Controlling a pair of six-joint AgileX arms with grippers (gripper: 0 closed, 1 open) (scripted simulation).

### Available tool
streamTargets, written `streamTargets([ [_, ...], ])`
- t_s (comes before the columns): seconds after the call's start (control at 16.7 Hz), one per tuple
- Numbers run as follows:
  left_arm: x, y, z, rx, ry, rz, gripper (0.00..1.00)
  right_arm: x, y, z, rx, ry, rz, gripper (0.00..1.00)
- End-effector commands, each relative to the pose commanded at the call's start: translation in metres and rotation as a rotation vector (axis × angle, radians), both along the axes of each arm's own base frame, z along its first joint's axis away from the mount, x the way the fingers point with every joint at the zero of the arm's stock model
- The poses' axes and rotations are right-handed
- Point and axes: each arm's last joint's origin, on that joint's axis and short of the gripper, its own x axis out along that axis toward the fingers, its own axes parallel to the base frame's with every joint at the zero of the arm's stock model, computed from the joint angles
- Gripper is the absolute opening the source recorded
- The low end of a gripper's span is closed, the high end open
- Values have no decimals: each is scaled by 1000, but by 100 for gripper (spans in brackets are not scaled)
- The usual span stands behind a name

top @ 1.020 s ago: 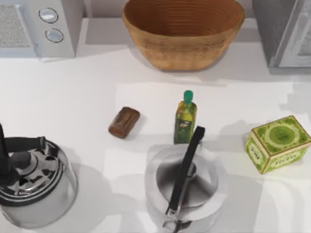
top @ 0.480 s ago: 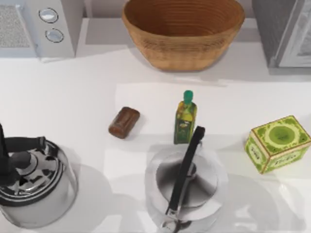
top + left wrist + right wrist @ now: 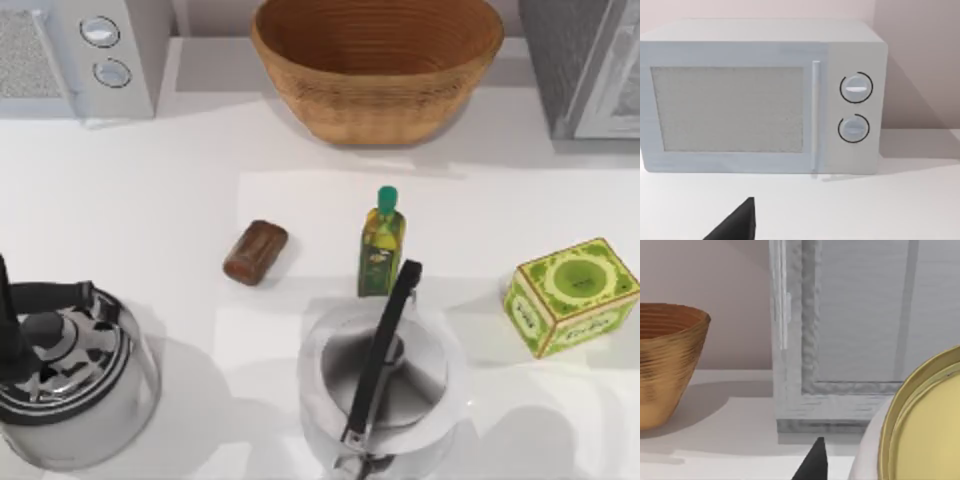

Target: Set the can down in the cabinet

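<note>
Top view: a small brown block lies on the white table, left of the upright green-capped bottle and apart from it. A wicker basket stands at the back, the cabinet at back right, a microwave at back left, a green box at right, and two kettles in front.

Left wrist view: the microwave, door shut.

Right wrist view: the cabinet, the basket to its side.
</note>
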Motion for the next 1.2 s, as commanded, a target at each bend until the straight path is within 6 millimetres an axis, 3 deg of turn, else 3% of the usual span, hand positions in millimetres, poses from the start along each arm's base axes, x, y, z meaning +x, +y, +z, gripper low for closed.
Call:
streamTargets([
  [0.24, 0, 0, 0, 0, 0, 0, 100, -3, 0, -16, 2, -21, -3, 0],
  [0.66, 0, 0, 0, 0, 0, 0, 100, -3, 1, -8, 3, -14, -4, 0],
  [0.9, 0, 0, 0, 0, 0, 0, 100, -2, 3, 34, 3, 6, -4, 0],
  [1.2, 0, 0, 0, 0, 0, 0, 100, 15, 7, 128, 2, 2, -6, 0],
])
